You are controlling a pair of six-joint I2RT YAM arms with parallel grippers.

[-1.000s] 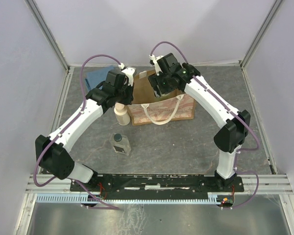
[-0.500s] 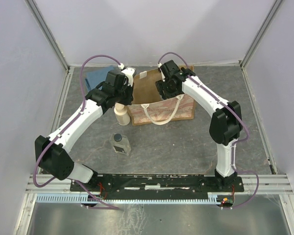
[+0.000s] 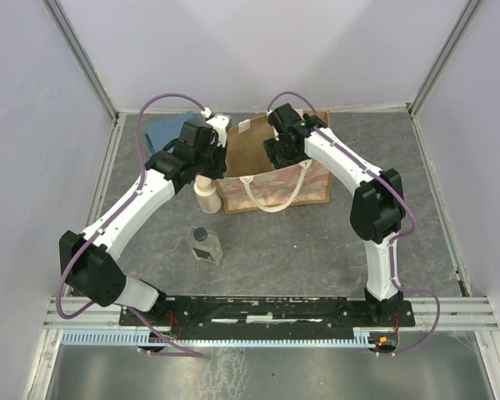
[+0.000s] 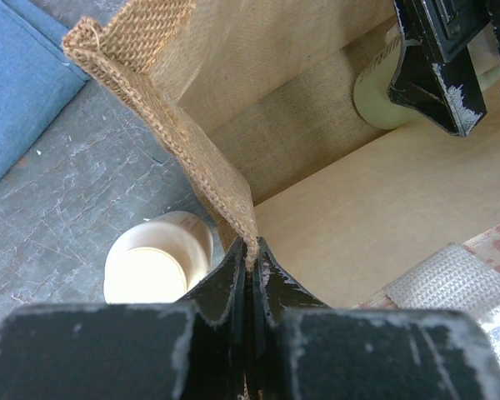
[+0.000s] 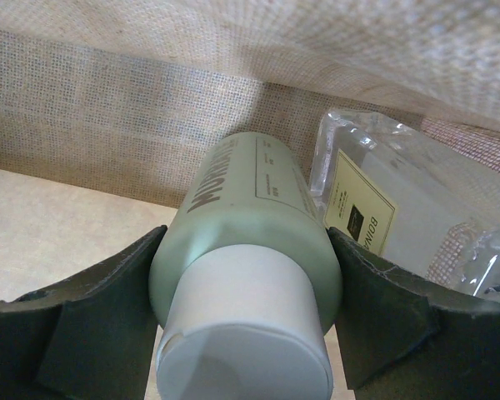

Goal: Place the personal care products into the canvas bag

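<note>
A: State of left gripper (image 4: 250, 250)?
B: Clenched on the canvas bag (image 4: 175, 150) rim at its left corner. A cream-capped bottle (image 4: 158, 267) stands just outside, on the table (image 3: 317, 250).
A: And right gripper (image 5: 246, 250)?
B: Inside the bag, grasping a pale green bottle (image 5: 250, 200). A clear labelled bottle (image 5: 375, 200) lies beside it. A dark-capped clear bottle (image 3: 204, 243) sits on the table, nearer the bases.

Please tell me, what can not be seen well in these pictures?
- Canvas bag inside, top view: hidden by the right arm and right end effector.
- Clear bottle, right wrist view: partly behind the pale bottle; cap beyond the frame edge.
- Beige bottle, left wrist view: its cap and much of its body show; the left end effector covers a small part at the lower edge.
</note>
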